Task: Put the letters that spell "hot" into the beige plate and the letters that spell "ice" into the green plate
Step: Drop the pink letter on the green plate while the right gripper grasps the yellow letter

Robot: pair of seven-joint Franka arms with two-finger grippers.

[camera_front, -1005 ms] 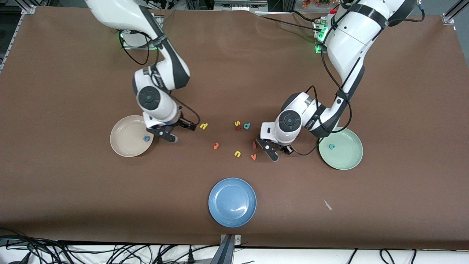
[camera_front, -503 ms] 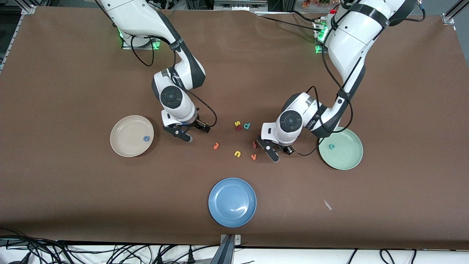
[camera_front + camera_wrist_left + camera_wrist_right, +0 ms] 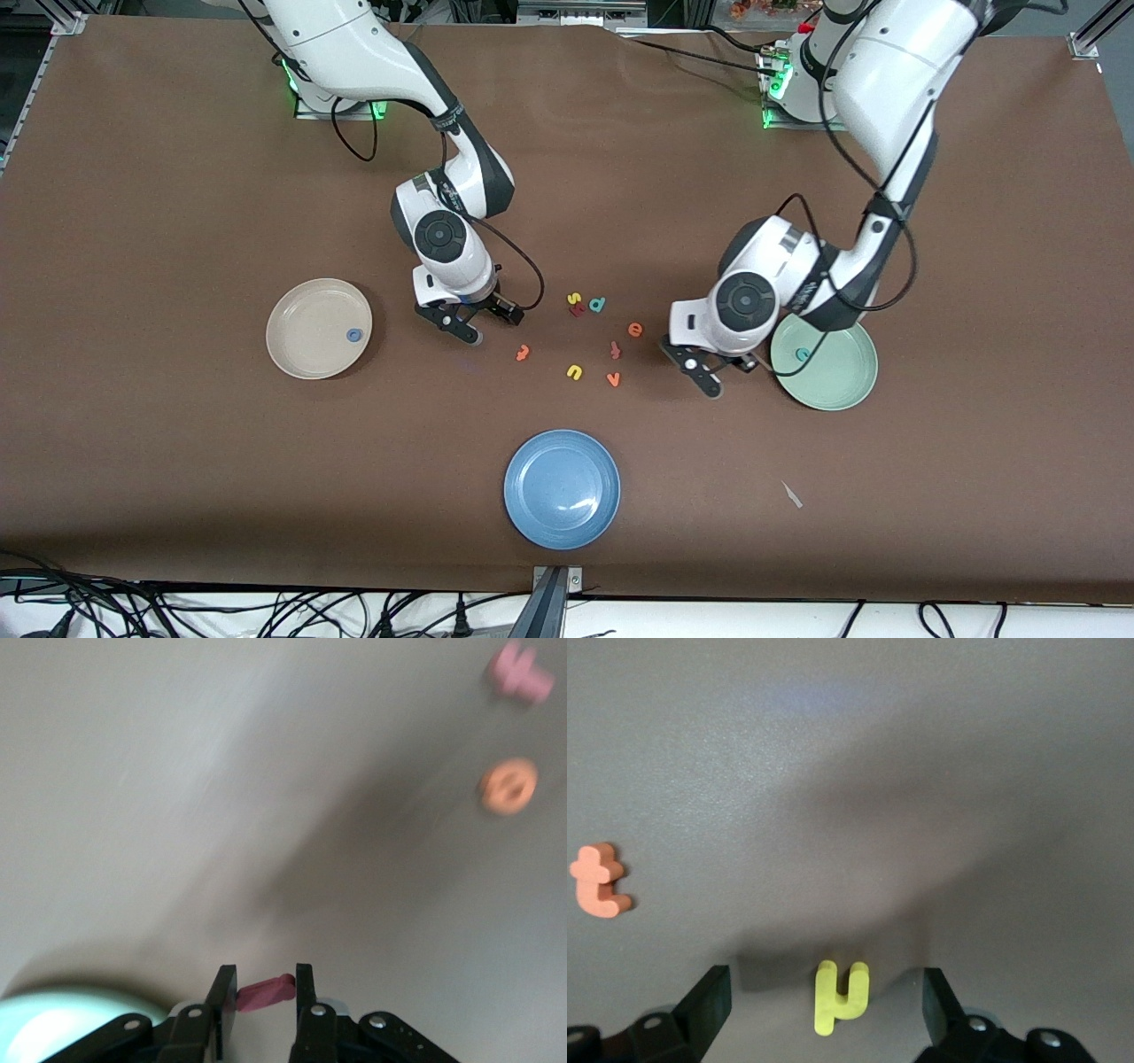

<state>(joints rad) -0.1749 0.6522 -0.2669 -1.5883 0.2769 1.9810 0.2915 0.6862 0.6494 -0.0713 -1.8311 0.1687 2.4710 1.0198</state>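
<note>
Three plates: one beige plate (image 3: pixel 301 310), one green plate (image 3: pixel 842 381), one blue plate (image 3: pixel 562 489). Twelve foam letters: three yellow letters (image 3: pixel 575 372), three orange letters (image 3: pixel 523 353), three red letters (image 3: pixel 616 350), counting the dark red bar (image 3: pixel 266 992), two teal letters (image 3: pixel 598 305), one blue ring (image 3: pixel 353 335). Nine lie on the bare table (image 3: pixel 177 221), all farther from the front camera than the blue plate.

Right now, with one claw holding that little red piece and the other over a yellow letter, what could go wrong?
The left claw pinches the dark red "i" only at its fingertips; it might slip out short of the green plate.

The right claw, open, straddles the yellow "h"; a skewed close may flick it away.
</note>
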